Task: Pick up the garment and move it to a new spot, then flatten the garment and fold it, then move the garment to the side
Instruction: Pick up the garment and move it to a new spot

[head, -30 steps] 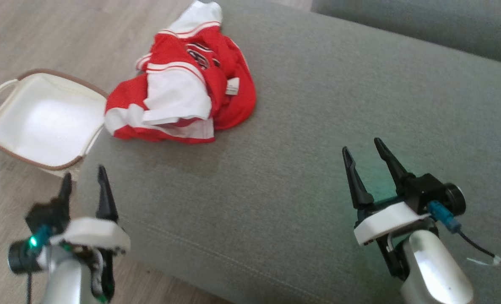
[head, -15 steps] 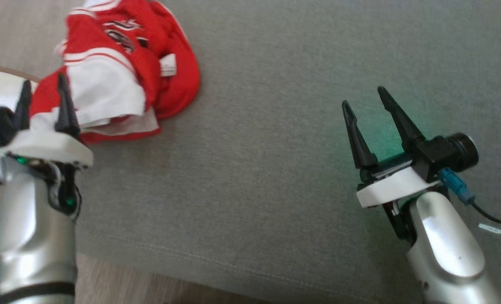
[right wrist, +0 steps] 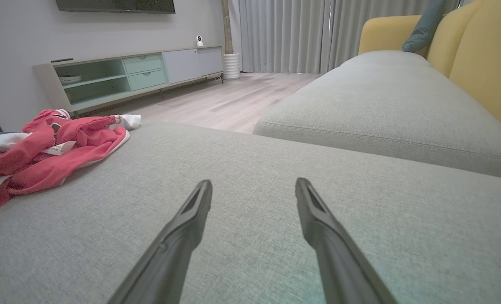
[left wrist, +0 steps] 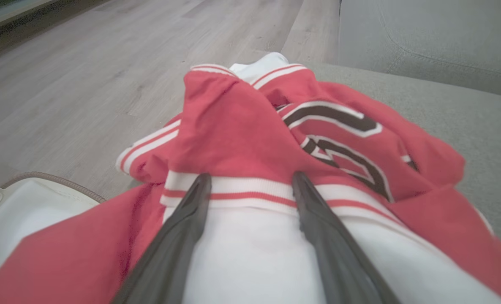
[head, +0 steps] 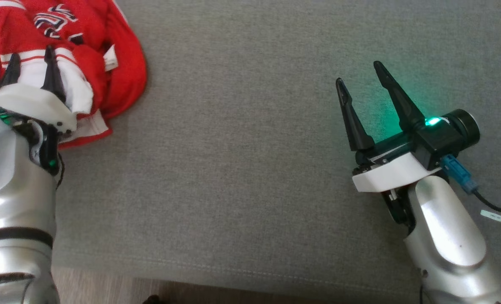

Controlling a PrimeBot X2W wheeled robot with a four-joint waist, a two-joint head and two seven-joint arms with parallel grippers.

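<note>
The garment [head: 85,46] is a crumpled red and white jersey with dark lettering, lying at the far left of the grey cushion [head: 242,147]. My left gripper [head: 31,63] is open over its near white part, fingers spread with cloth under them [left wrist: 250,181]. In the left wrist view the white panel and a red-striped band lie between the two fingers. My right gripper [head: 358,71] is open and holds nothing, low over bare cushion at the right [right wrist: 252,185]. From the right wrist the garment [right wrist: 52,143] lies far to the left.
A white basket [left wrist: 14,211] with a brown rim stands on the wooden floor left of the cushion. A second grey cushion [right wrist: 381,105] and a yellow backrest [right wrist: 483,63] lie beyond the right gripper. A low cabinet [right wrist: 119,76] stands along the far wall.
The head camera has swung, shifting the whole picture left and up. My left gripper has reached forward from the cushion's edge onto the garment, still open. The right gripper has moved a short way.
</note>
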